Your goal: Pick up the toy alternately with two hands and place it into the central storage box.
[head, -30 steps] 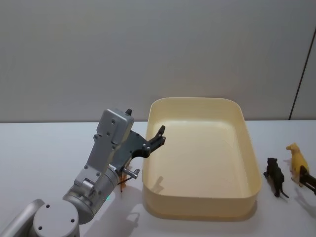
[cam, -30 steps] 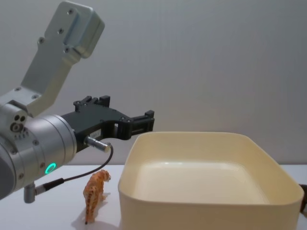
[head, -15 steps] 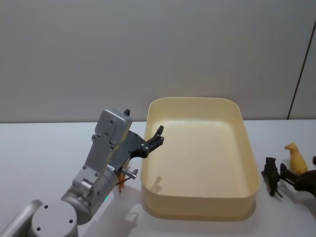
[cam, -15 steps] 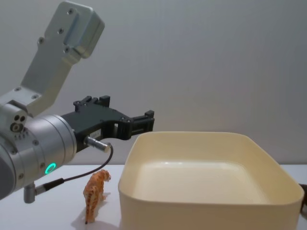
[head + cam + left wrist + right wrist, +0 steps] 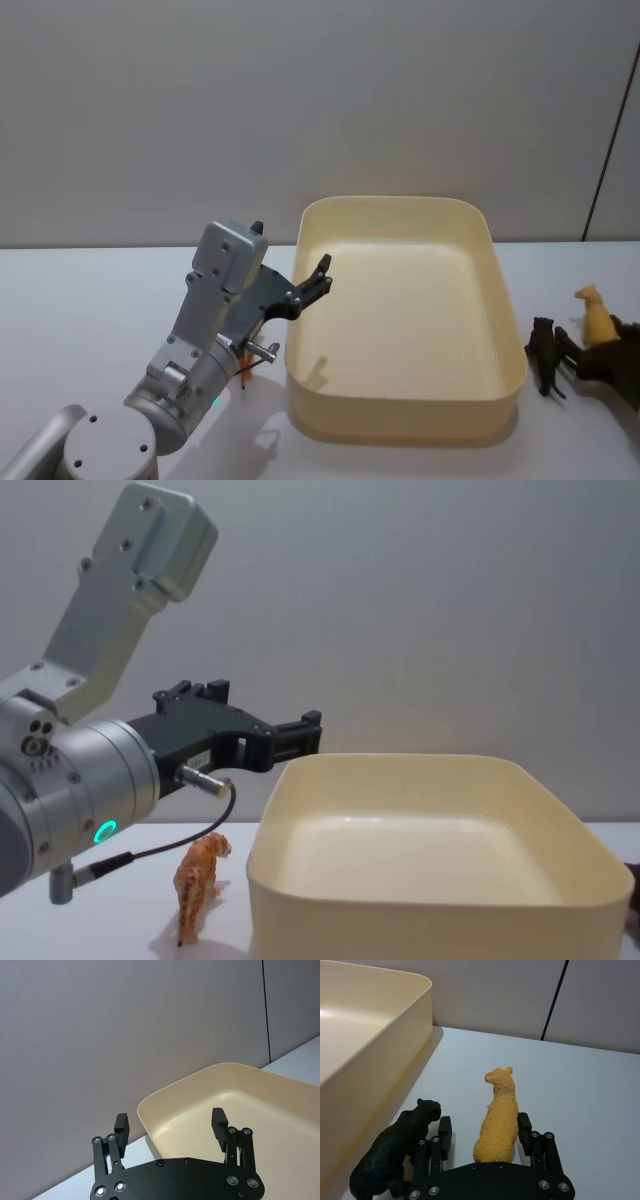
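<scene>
Two toys sit at the R gripper point(image 5: 484, 1121), on the table point(image 5: 90, 300) just right of the storage box point(image 5: 400, 422). Yellow llama-like toy point(image 5: 497, 1115): upright, long axis vertical, neck and head up, snout turned twd the box side. It stands betw. the R fingers point(image 5: 444, 1127); jaws apart, straddling it, gap visible on the box side, not clamped. Its legs are hidden behind the gripper body. Black animal toy point(image 5: 395, 1152): outside the jaws, against the outer face of the box-side finger, betw. the llama and the box wall; body runs approx. along that wall, head pointing away from the wrist. Its hindquarters are cut off at the frame edge. In head view the R gripper is cut by the right edge.

Box interior bare, long axis running away from the robot.

L gripper point(image 5: 170, 1120): raised by the box's left rim, jaws wide apart, holding nothing. Green ring light point(image 5: 105, 831) lit on the arm. Orange tiger toy point(image 5: 200, 880) stands on the table left of the box, head up; in head view it's mostly hidden behind the L arm.
</scene>
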